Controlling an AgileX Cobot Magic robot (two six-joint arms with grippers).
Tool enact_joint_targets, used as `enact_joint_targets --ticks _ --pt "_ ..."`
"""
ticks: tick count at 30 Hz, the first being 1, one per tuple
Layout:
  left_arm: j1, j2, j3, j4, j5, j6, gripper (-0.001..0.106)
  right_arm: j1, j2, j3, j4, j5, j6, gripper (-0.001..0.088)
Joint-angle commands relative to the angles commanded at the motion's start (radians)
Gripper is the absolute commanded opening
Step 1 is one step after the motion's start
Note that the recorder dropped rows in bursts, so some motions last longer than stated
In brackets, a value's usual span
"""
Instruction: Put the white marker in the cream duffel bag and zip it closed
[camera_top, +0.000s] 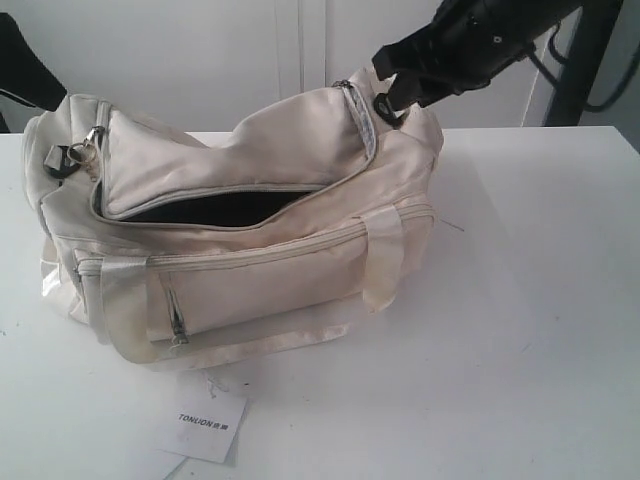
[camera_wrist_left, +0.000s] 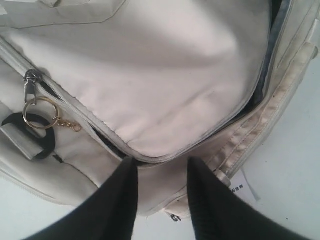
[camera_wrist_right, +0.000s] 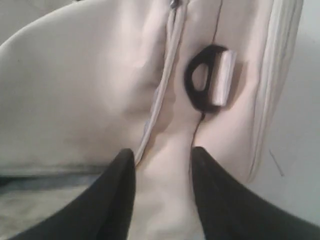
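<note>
The right claw (camera_wrist_right: 162, 152) stands with its two black fingers (camera_wrist_right: 117, 195) apart. A ridge of cream cloth runs up through the gap between them, but it is not clear whether the fingers press on it. Just past the fingertips lie a line of zip (camera_wrist_right: 167, 65) and a black strap clip (camera_wrist_right: 202, 85) on the end of the cream duffel bag (camera_top: 260, 270). In the outside view this claw reaches down from the upper right to that same end of the bag, close beside the clip.

The left claw (camera_wrist_left: 161, 161) is shut, and nothing sits between its fingers. It hangs over the long edge of the top flap (camera_top: 230, 160), where the zip track curves round. Off to one side of it a gold key ring (camera_wrist_left: 39, 111) hangs from the zip pull, next to another black strap loop (camera_wrist_left: 30, 137).

The bag lies on the white table (camera_top: 540, 300), left of the middle, with its front pocket (camera_top: 260, 295) and satin handles (camera_top: 385, 255) towards the camera. The top zip is undone along the front, so a dark slit (camera_top: 210, 208) gapes under the flap. The inside is too dark to make anything out. A small white paper tag (camera_top: 203, 422) lies on the table just in front of the bag.
</note>
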Motion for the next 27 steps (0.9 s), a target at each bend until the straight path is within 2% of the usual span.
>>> enact_joint_targets --ticks 2,9,13,15,22,24,25,27 --pt "0.0 0.0 0.0 -0.014 -0.008 0.0 0.039 -0.005 0.043 -0.027 -0.033 -0.013 0.051 0.0491" --pt "0.0 0.0 0.0 -0.029 -0.01 0.011 0.039 -0.018 0.148 -0.072 -0.066 -0.026 0.051 0.0484" --pt "0.0 0.0 0.0 -0.029 -0.01 0.015 0.039 -0.018 0.156 -0.074 -0.146 -0.049 0.051 0.0419" --pt "0.0 0.0 0.0 -0.029 -0.01 0.015 0.039 -0.018 0.15 -0.074 -0.194 -0.054 0.053 0.0415" --pt "0.0 0.0 0.0 -0.052 -0.012 0.03 0.039 -0.037 0.16 -0.085 -0.202 -0.019 0.055 0.0415" --pt "0.0 0.0 0.0 -0.052 -0.016 0.03 0.039 -0.037 0.164 -0.085 -0.193 0.018 0.053 0.0361" --pt "0.0 0.0 0.0 -0.052 -0.016 0.032 0.039 -0.037 0.164 -0.085 -0.192 0.044 0.053 0.0192" --pt "0.0 0.0 0.0 -0.052 -0.018 0.035 0.039 -0.037 0.156 -0.085 -0.188 0.068 0.053 0.0003"
